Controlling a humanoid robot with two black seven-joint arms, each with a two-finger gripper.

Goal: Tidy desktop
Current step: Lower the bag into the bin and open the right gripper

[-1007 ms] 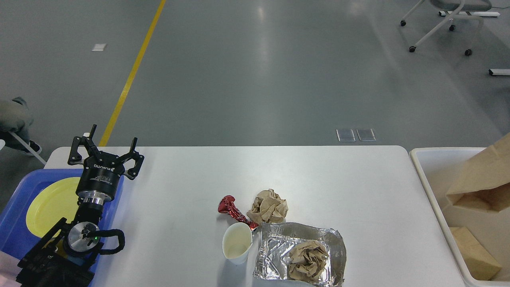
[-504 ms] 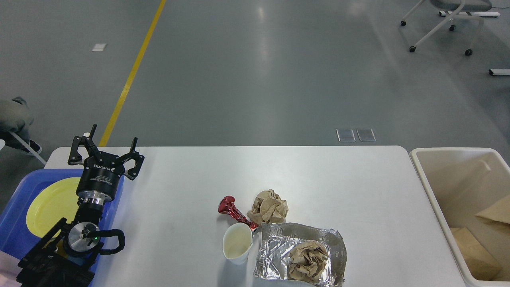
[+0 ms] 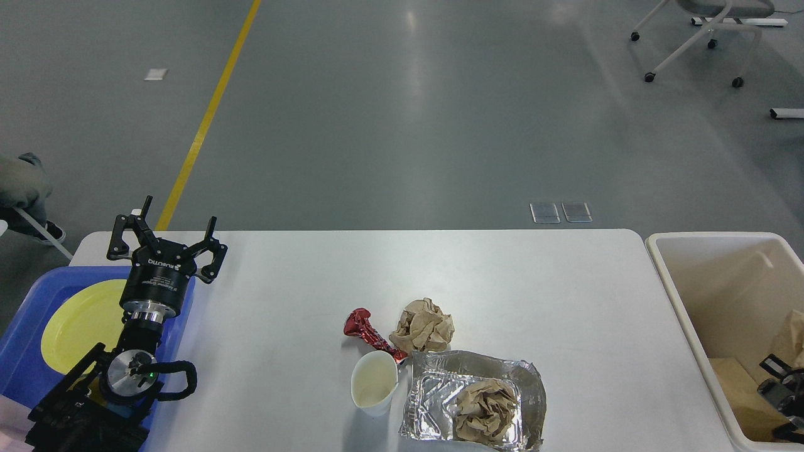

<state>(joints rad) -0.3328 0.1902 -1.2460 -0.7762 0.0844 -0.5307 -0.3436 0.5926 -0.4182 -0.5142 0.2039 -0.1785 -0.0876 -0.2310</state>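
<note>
At the far left you are seeing the blue tray (image 3: 25, 351) holding a yellow plate (image 3: 75, 320), with your left gripper (image 3: 168, 235) hanging above the tray's right edge, its fingers (image 3: 212, 233) spreading wide and gripping nothing. The bench (image 3: 502, 289) is lying under and to the right of those fingers, its long axis running left to right. Near its middle are sitting a red wrapper (image 3: 367, 331), a crumpled paper ball (image 3: 423, 325), a white cup (image 3: 374, 390) and a foil tray (image 3: 472, 398). At the right, your right gripper (image 3: 782, 392) is showing inside the cream bin (image 3: 684, 295); you cannot tell whether its fingers are closed.
</note>
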